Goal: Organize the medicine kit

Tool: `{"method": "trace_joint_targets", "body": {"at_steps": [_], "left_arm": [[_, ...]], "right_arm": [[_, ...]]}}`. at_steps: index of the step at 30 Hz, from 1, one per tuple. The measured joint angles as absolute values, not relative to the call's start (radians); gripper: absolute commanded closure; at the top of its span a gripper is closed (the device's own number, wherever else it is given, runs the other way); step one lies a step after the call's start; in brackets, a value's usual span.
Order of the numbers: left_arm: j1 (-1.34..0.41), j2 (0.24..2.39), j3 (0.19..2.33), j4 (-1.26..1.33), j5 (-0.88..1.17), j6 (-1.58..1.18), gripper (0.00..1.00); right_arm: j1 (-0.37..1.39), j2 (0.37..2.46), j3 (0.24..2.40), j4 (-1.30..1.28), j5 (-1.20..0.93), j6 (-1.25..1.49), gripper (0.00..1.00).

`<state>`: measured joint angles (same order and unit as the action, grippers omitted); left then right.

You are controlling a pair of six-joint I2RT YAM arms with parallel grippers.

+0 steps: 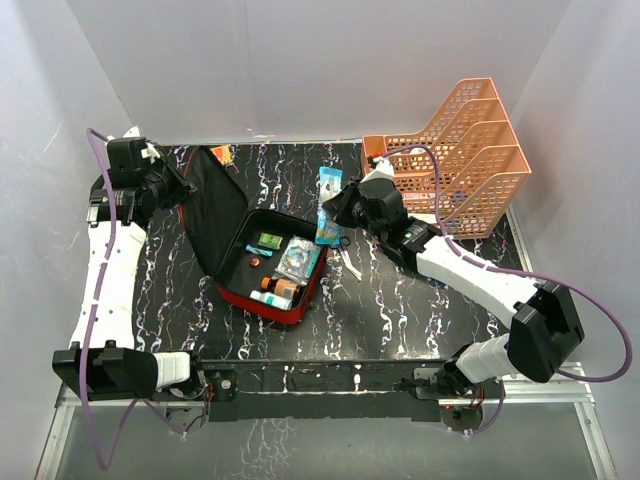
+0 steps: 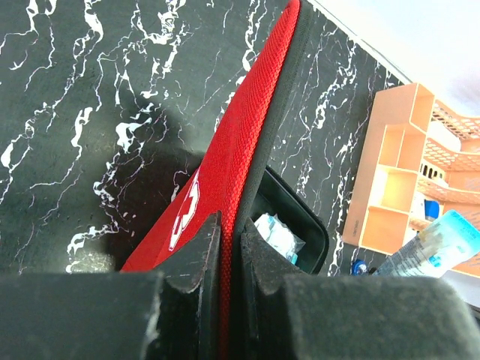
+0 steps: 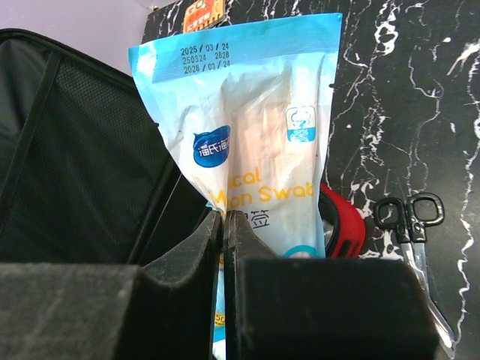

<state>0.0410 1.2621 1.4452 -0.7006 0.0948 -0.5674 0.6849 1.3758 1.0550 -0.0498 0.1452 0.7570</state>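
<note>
Several items lie in the medicine kit [image 1: 275, 303], open on the table [image 1: 420, 320]; left gripper [image 2: 231, 225] pinches its lid [image 2: 240, 150], right gripper [image 3: 225, 217] clamps a swab packet [image 3: 247, 135] beside it — scissors [image 3: 411, 225] not yet packed.

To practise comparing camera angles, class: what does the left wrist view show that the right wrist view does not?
Only left wrist: the white cross on the lid of the medicine kit, and the orange tray. Only right wrist: the scissors, and the dates printed on the swab packet. Both: the medicine kit, the swab packet and the marbled table.
</note>
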Motion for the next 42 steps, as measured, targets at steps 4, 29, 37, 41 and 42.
{"method": "trace_joint_targets", "body": {"at_steps": [4, 29, 37, 41, 42], "left_arm": [[0.041, 1.262, 1.457, -0.705, 0.075, -0.586, 1.00], [0.041, 1.254, 1.488, -0.779, 0.293, -0.403, 0.90], [0.041, 1.256, 1.541, -0.846, 0.286, -0.370, 0.99], [0.041, 1.267, 1.570, -0.873, 0.284, -0.364, 0.99], [0.041, 1.269, 1.573, -0.876, 0.284, -0.363, 0.99]], "right_arm": [[0.685, 1.405, 1.077, -0.034, 0.128, 0.784, 1.00], [0.833, 1.696, 1.332, 0.548, 0.031, 1.038, 1.00], [0.879, 1.820, 1.420, 0.759, 0.090, 1.095, 1.00], [0.885, 1.887, 1.433, 0.815, 0.081, 1.142, 1.00], [0.885, 1.901, 1.433, 0.827, 0.078, 1.155, 1.00]]}}
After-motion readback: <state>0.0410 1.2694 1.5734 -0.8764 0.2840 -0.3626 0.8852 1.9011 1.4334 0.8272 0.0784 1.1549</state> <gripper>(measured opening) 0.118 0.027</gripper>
